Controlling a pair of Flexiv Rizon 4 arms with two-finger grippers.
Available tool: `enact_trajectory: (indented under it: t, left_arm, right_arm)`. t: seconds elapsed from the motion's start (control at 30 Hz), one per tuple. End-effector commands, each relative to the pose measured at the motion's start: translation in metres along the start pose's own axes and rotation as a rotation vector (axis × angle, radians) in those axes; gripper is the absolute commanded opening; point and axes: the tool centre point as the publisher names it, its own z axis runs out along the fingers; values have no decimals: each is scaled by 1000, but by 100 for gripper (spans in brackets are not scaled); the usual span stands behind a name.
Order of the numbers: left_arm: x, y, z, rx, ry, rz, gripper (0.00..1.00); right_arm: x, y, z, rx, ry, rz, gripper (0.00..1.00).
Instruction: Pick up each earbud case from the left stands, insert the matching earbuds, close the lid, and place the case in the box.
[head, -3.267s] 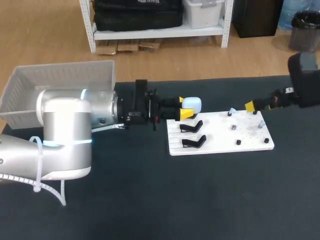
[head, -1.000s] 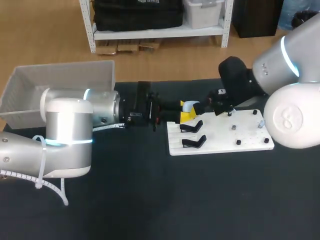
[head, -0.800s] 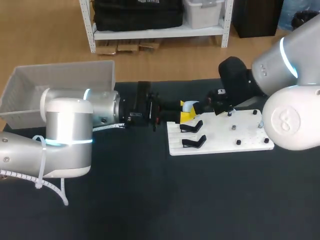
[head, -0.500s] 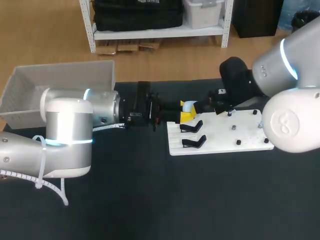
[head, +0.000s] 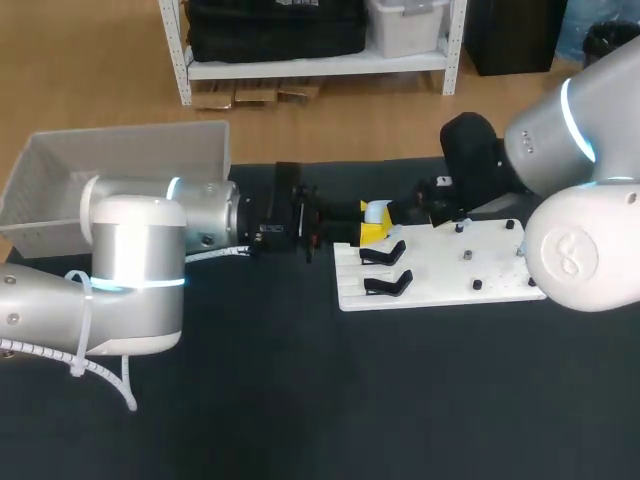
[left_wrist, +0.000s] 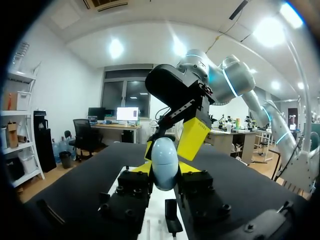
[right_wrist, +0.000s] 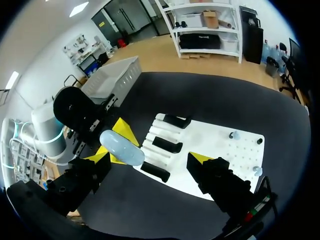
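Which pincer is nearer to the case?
Left. The left pincer is shut on the case; the right pincer is open close beside it, with one finger near it.

- Floor (head: 100, 60): light wood boards beyond the table.
- Table (head: 350, 400): dark matte top.
- Shelving unit (head: 300, 65): white metal, bearing a black bag (head: 275, 25) and a white bin (head: 405, 25).
- Ceiling (left_wrist: 150, 30): white, with round lights (left_wrist: 116, 48).
- Windows (left_wrist: 112, 95): dark panes in a pale wall (left_wrist: 60, 85).
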Motion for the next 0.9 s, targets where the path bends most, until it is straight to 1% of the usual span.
enact_trajectory:
  t: [0.03,0.23,0.37,0.47,0.63,0.7,0.73,0.9]
  left_arm:
    - [1,1,1,7,-1,0,0]
    - [1,1,1,7,-1,0,0]
    - [1,1,1,7,-1,0,0]
    - [1,1,1,7,-1,0,0]
    - [1,1,1,7,-1,0,0]
    - [2,1,0,0,-2,7,0]
    - [3,2,-1,-15,-1,25,0]
    - [5,1,-4,-20,-4,44,0]
  right_arm:
    - [-3,2,-2,11,-7,3,100]
    - [-10,3,-9,8,-24,3,100]
    - [-16,1,-23,21,-46,-12,100]
    - [-21,-4,-39,51,-50,-52,100]
    - [-24,-17,-63,136,-33,-120,100]
    - [-23,-24,-69,161,-22,-136,100]
    - [-22,-28,-72,171,-14,-142,100]
    - [-18,-49,-79,233,21,-164,100]
